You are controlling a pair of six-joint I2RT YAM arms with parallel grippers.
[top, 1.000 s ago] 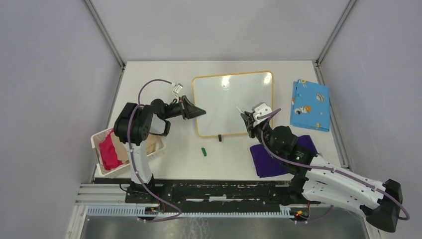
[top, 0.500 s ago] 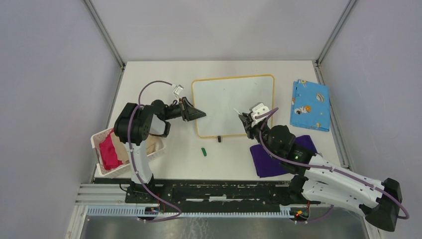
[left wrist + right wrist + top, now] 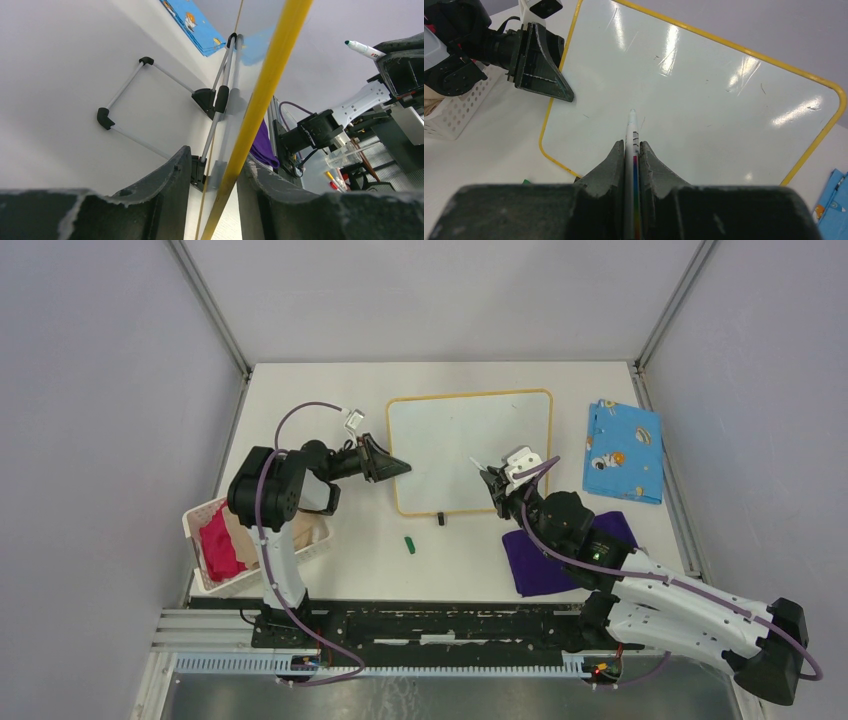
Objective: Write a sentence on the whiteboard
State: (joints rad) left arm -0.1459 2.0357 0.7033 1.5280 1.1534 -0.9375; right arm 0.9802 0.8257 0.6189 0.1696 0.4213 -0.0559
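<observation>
Our right gripper (image 3: 631, 146) is pinching the marker (image 3: 630, 122), with the tip over the middle of the whiteboard (image 3: 724, 85). It's not touching. Our left gripper (image 3: 212, 172) is closing on the whiteboard's yellow left edge. Over the last second the whiteboard shifted only slightly. It's blank, so no sentence yet, and we reckon writing can start now.

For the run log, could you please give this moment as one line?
left gripper closing on whiteboard | right gripper shut on marker | nothing written yet
</observation>
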